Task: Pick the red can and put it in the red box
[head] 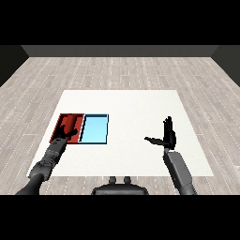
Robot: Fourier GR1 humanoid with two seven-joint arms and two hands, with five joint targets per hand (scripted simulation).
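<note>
The left hand is over the red tray (61, 120) (dark fingers partly hide it). The light blue tray (94, 129) touches alongside. Well apart over the white table (136, 103), the right hand (167, 133) hangs spread, holding nothing.

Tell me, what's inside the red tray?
The robot's black left hand is over the flat red tray and covers much of it. No can shows; one beneath the hand would be hidden.
</note>
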